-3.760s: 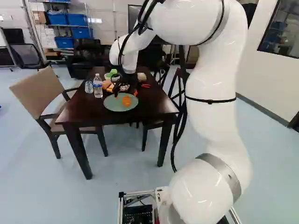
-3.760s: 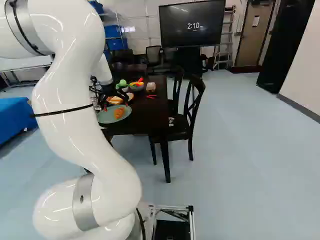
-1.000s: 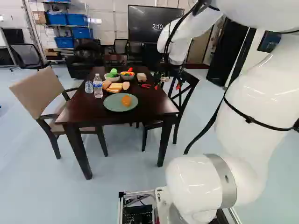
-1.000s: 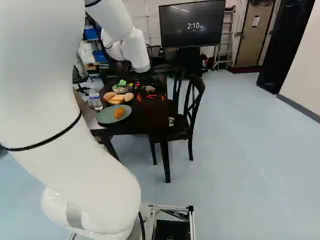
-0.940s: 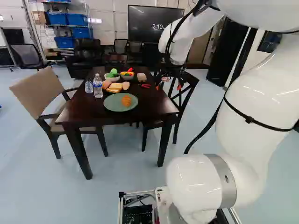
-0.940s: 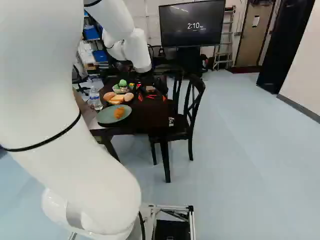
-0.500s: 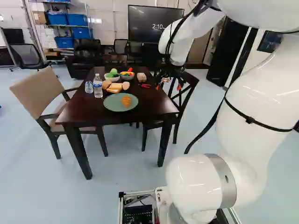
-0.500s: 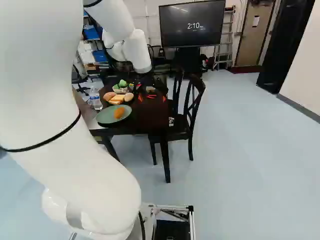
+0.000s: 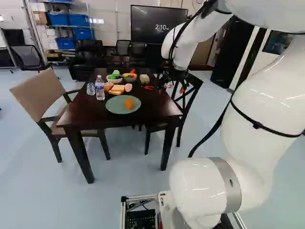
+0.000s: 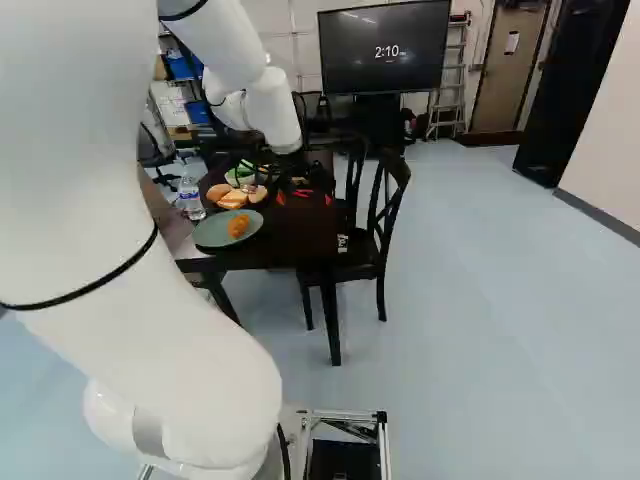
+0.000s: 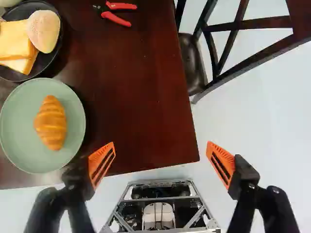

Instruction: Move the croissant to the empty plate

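Note:
In the left base view my gripper (image 9: 171,89) hangs by the table's right edge, to the right of the green plate (image 9: 114,108). The croissant (image 9: 128,102) lies on that plate. The wrist view shows the gripper (image 11: 161,158) open, its orange-padded fingers wide apart with nothing held. There the croissant (image 11: 50,123) rests whole on the green plate (image 11: 18,143), beside one finger and clear of both. The near table corner shows between and below the fingers.
A dark plate (image 11: 47,59) of bread adjoins the green plate. Red-handled pliers (image 11: 116,18) lie beyond. Bottles (image 9: 99,88) and bowls (image 9: 129,78) stand on the table (image 9: 157,107). A dark chair (image 11: 194,60) stands close at the table's side.
Since the oldest frames, my arm has swung from over the plates toward the table's right edge. Over the last second it has shifted only slightly. The croissant and plate stayed put.

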Available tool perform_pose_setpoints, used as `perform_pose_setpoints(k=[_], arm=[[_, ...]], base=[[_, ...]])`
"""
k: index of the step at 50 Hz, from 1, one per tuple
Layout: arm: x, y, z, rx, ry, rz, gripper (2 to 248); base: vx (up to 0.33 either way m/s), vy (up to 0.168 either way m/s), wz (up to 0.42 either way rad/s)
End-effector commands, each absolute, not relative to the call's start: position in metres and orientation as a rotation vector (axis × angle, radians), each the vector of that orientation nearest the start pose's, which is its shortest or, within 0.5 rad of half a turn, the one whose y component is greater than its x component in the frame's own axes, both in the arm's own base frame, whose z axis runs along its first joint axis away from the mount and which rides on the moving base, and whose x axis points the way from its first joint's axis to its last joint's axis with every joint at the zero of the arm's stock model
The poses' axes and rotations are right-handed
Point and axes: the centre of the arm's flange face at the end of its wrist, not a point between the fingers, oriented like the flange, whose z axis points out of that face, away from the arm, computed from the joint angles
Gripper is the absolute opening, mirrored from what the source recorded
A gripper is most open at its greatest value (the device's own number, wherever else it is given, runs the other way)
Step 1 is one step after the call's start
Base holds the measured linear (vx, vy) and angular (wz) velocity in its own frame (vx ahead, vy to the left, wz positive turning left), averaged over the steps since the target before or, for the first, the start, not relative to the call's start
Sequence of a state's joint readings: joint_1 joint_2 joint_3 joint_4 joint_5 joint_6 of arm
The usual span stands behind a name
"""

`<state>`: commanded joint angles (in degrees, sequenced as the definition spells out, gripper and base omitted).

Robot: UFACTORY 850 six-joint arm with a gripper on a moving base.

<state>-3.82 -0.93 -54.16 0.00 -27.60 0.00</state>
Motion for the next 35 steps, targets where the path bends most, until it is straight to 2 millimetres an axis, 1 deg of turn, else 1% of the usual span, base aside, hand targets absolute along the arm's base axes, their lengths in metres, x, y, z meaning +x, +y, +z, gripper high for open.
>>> perform_pose_setpoints(k=[19, 35], arm=[[0.464, -0.028, 0.520, -3.051, 0.093, -0.807, 247], [0.449, -0.024, 0.500, -3.018, 0.082, -0.926, 247]], base=[[0.000, 0.000, 0.000], [0.000, 0.000, 0.000]])
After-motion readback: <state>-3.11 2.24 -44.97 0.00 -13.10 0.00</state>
